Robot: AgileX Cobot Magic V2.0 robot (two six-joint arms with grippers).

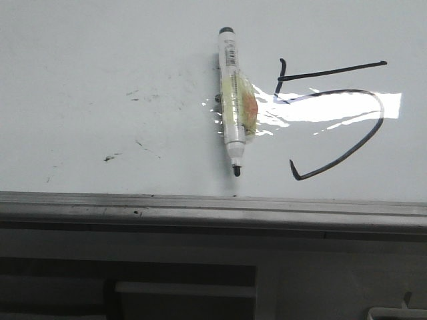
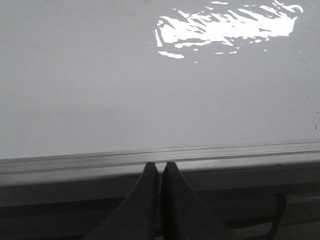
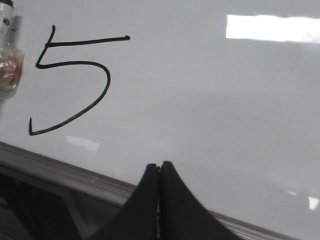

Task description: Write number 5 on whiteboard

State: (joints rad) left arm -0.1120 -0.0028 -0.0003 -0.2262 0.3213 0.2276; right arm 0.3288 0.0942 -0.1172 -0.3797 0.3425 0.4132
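The number 5 is drawn in thin black line on the whiteboard (image 1: 100, 53), right of centre in the front view; its top bar (image 1: 333, 70) slants and its curve hooks low. It also shows in the right wrist view, at the upper left. A white marker (image 1: 233, 100) with a black cap and bare black tip lies on the board just left of the digit; its edge shows in the right wrist view (image 3: 10, 65). My left gripper (image 2: 159, 167) is shut and empty over the board's edge rail. My right gripper (image 3: 160, 167) is shut and empty, well away from the digit.
The grey metal edge rail (image 1: 213, 210) runs along the board's near side, with dark framework below it. Faint black smudges (image 1: 143, 97) mark the board left of the marker. Bright glare (image 1: 333, 107) crosses the digit and shows in the left wrist view (image 2: 225, 25).
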